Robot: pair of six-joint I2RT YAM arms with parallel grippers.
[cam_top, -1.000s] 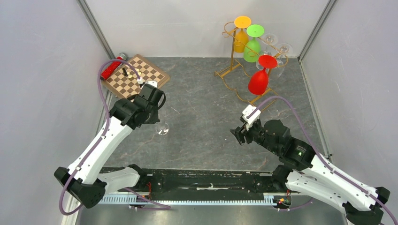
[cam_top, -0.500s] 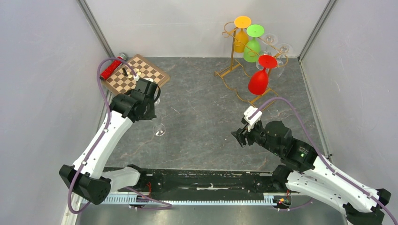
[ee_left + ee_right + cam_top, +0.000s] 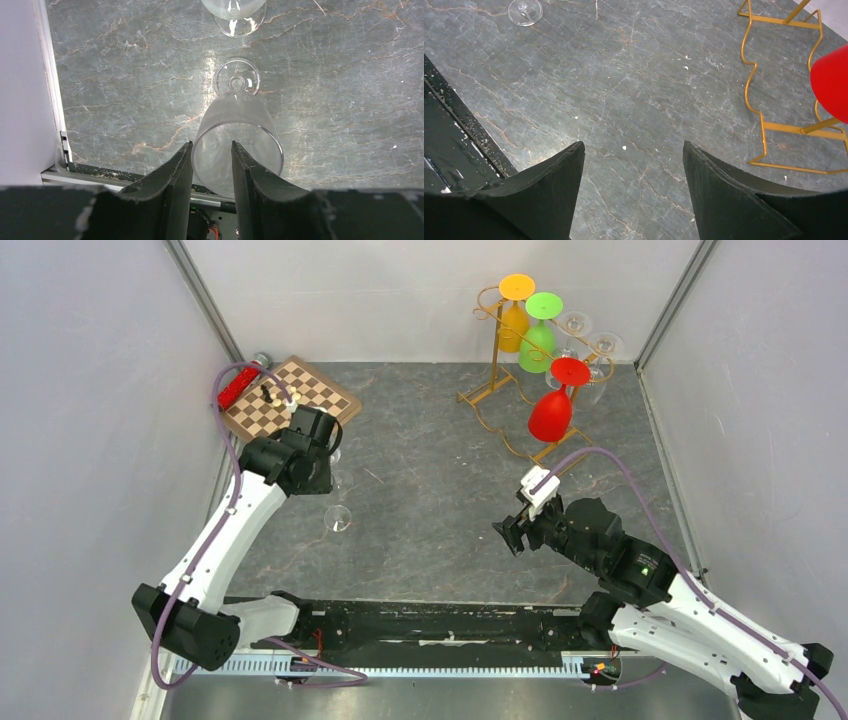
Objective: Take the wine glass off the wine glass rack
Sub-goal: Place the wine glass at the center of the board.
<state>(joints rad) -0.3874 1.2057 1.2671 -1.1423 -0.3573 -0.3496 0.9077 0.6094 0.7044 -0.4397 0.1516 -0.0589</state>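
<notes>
Left pincer stands narrowly parted astride the rim of the clear wine glass, apparently loose. The glass is upright on the surface, well apart from the wine glass rack. Withdraw straight upward, brushing neither wall, lest it tip.

Far-left corner: a chessboard and a red tube on grey marble

The wooden chessboard sits at an angle in the far left corner of the dark, veined table, with a few small chess pieces standing near its left edge. Just beside the board, close to the left wall, lies a red tube with a silvery far end. Tiny white specks dot the stone, and a black rail runs along the near edge.
</notes>
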